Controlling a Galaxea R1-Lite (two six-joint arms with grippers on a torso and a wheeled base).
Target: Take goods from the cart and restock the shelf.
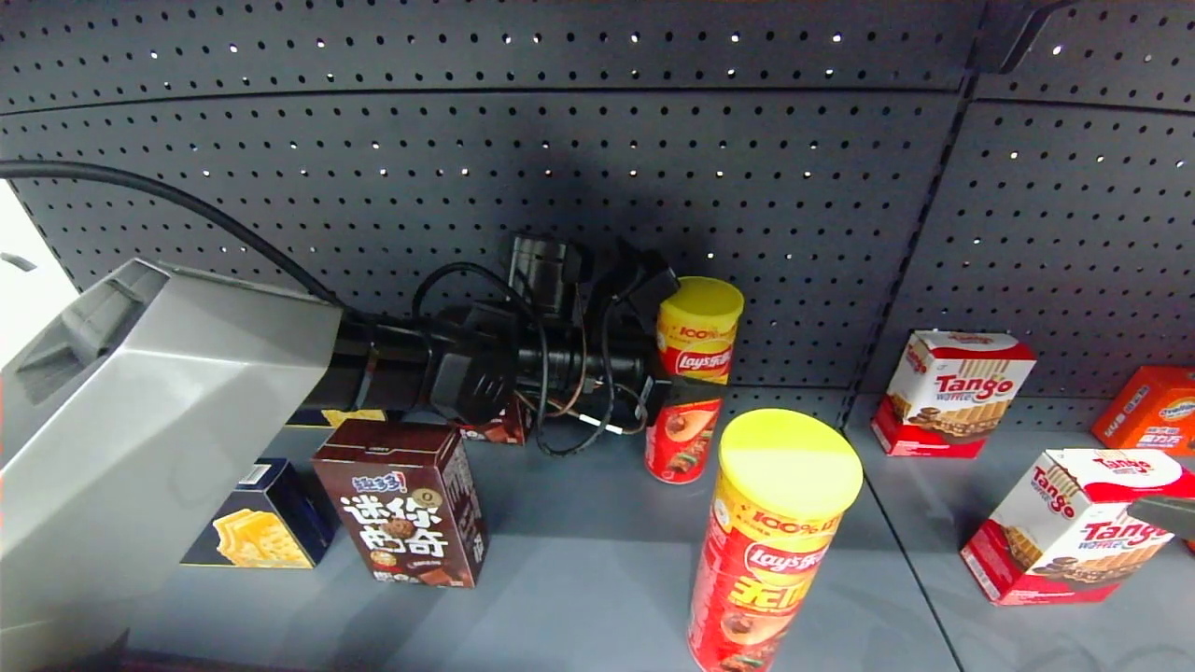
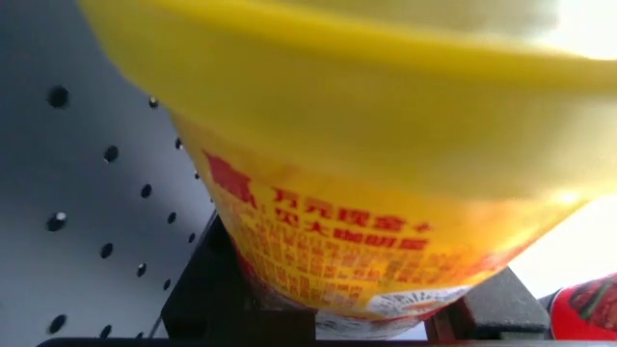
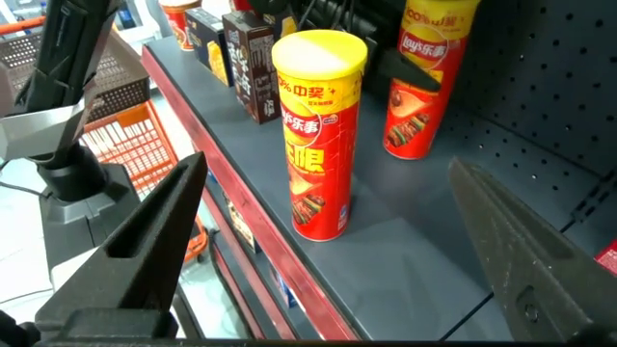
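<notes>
Shelf [image 1: 579,569]; rear can [image 1: 700,322] partly behind hand [image 1: 680,397]

I log a grey pegboard panel [image 1: 747,168] across 12 o'clock. Brown snack box [image 1: 401,504] stands upright at 8 o'clock, with a blue cracker box [image 1: 261,527] just beside it toward 9. At 3 o'clock, rear wafer box [image 1: 952,392] and near wafer box [image 1: 1074,523] stand apart. Orange box [image 1: 1148,409] is farther out, cut by the edge.

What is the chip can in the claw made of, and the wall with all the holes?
The can is probably a cardboard tube with a glossy printed wrap; the print shines. Its lid is likely smooth plastic, plain yellow with a soft sheen. The wall looks like painted metal, matte dark grey, with neat rows of punched holes.
</notes>
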